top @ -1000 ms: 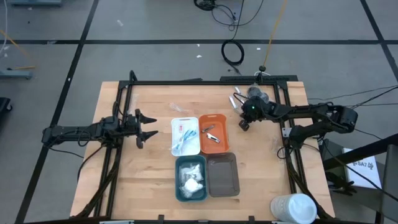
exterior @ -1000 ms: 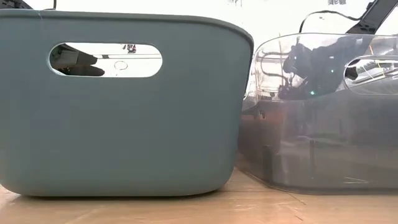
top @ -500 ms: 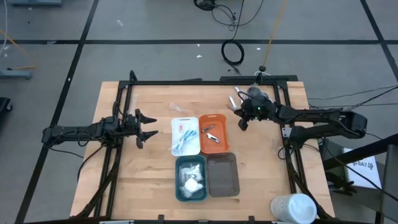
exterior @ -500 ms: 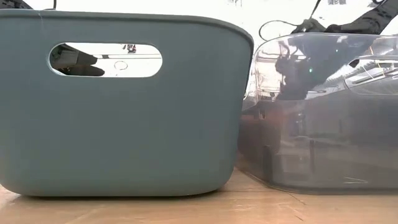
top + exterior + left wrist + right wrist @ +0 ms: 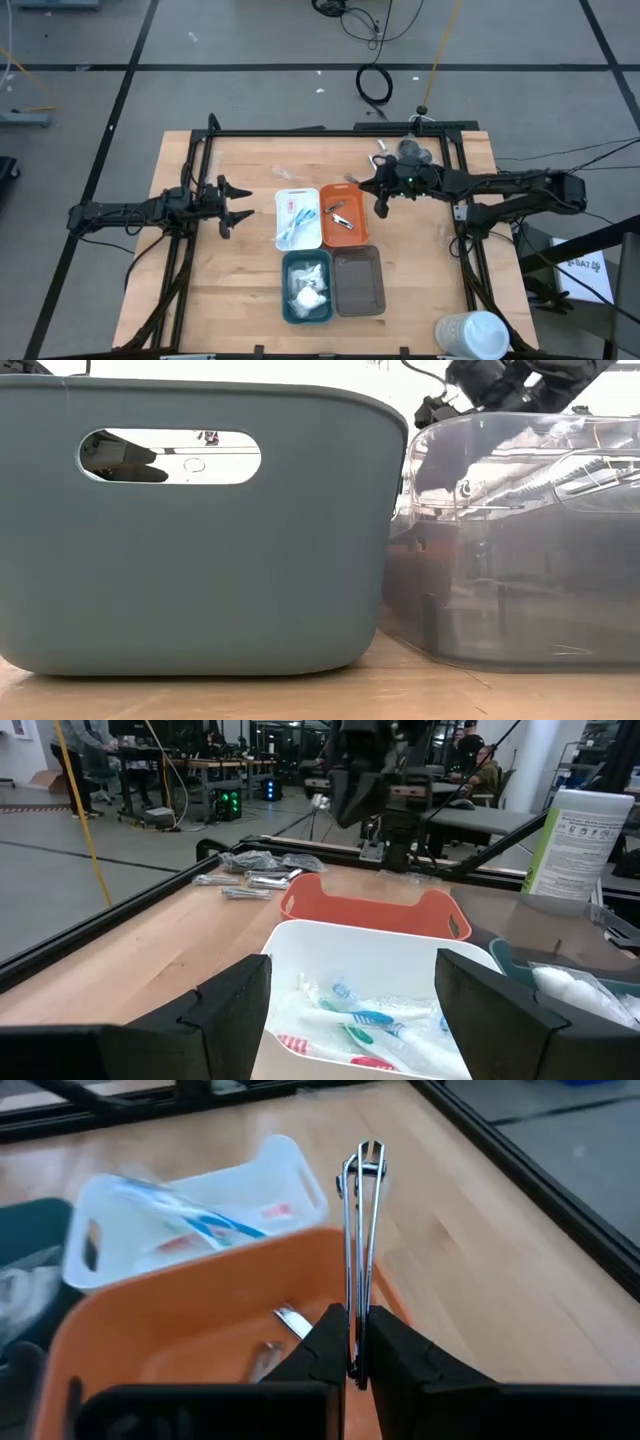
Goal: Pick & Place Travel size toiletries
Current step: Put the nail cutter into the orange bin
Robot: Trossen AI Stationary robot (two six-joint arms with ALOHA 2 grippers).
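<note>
My right gripper (image 5: 381,205) hovers at the orange tray's (image 5: 343,213) right rim, shut on a slim silver metallic piece (image 5: 360,1210). More silver pieces (image 5: 352,223) lie in that tray. The white tray (image 5: 298,218) holds pink and blue sticks (image 5: 365,1025), and the teal tray (image 5: 306,285) holds white sachets (image 5: 308,290). Loose toiletries (image 5: 398,155) lie in a small pile at the table's far right. My left gripper (image 5: 236,201) waits open and level, left of the white tray. My right gripper pinches the silver piece by its near end (image 5: 357,1365) between its two fingertips (image 5: 330,1342). The fingers slant down from the table's right side. The piece sticks out past the fingertips in line with them, lifted clear above the orange tray's rim (image 5: 330,1245).
A grey tray (image 5: 359,280) sits near the orange one, beside the teal tray. A big white cup (image 5: 475,333) stands at the near right corner. A black frame (image 5: 330,131) borders the table. In the low view the teal wall (image 5: 200,530) and grey wall (image 5: 520,540) block the sight.
My right gripper has risen from the table beside the far right pile and swung toward the table's left, to the orange tray's rim. It has stayed shut while moving.
</note>
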